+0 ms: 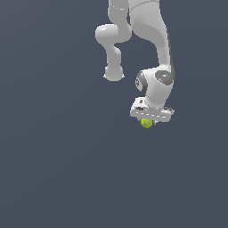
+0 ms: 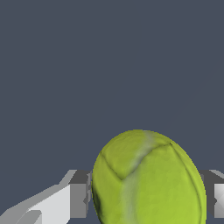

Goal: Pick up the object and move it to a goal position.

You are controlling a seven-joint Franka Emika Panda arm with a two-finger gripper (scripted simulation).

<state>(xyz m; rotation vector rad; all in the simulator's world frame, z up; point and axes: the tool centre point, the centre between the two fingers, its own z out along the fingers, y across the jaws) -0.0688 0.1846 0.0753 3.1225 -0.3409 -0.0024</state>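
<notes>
A small yellow-green ball (image 1: 146,123) like a tennis ball sits right under the white hand of the arm in the exterior view, partly hidden by it. In the wrist view the ball (image 2: 148,179) fills the space between the two fingers, with one grey pad (image 2: 78,194) on one side and the other finger (image 2: 216,194) on the opposite side, both against it. My gripper (image 1: 148,121) is shut on the ball. The fingertips are hidden in the exterior view.
The white arm (image 1: 147,40) reaches down from the top of the exterior view. All around is a plain dark grey-blue surface (image 1: 58,169). No goal marker shows.
</notes>
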